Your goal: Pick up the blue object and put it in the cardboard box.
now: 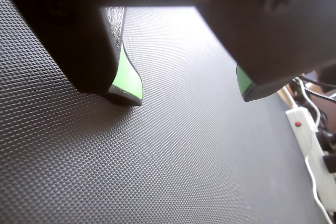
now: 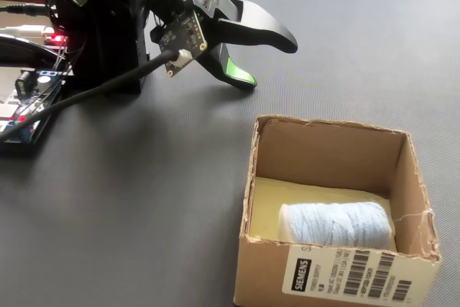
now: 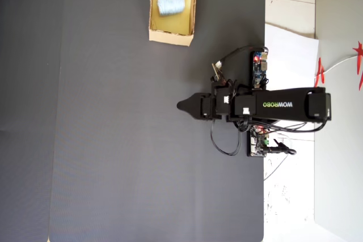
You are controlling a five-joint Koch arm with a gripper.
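The blue object point(image 2: 336, 224), a pale blue wrinkly roll, lies on its side on the yellowish floor of the cardboard box point(image 2: 323, 152). The overhead view shows the same roll point(image 3: 170, 3) inside the box point(image 3: 169, 38) at the top of the mat. My gripper point(image 1: 187, 93) is open, its green-padded fingers point(image 1: 127, 80) wide apart with only bare mat between them. In the fixed view the gripper point(image 2: 269, 61) hovers low over the mat beside the arm's base, well away from the box. From overhead, the gripper point(image 3: 180, 106) points left.
A dark textured mat point(image 3: 113, 140) covers the table. Circuit boards with lit LEDs and cables point(image 2: 29, 98) sit by the arm's base point(image 3: 259, 66). A white power strip point(image 1: 310, 140) lies off the mat's edge.
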